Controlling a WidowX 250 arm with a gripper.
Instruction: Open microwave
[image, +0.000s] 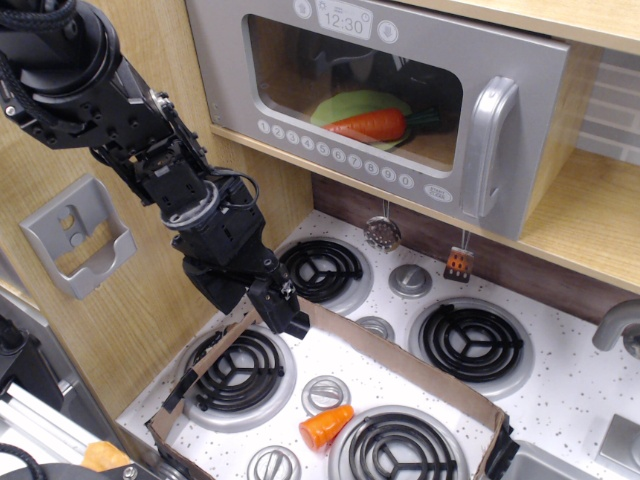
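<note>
One gripper (283, 312), jaws open and empty, hangs well below-left of the shut microwave (400, 95); reaching up-right to its handle (494, 150), fingers may slip off.

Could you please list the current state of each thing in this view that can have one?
microwave: door shut, handle untouched.
carrot: lying on a green plate inside the microwave, behind the window.
gripper: low over the stove, away from the microwave; the jaws are open.
orange carrot piece: lying on its side among the burners.
cardboard strip: standing on edge across the stove top.
</note>
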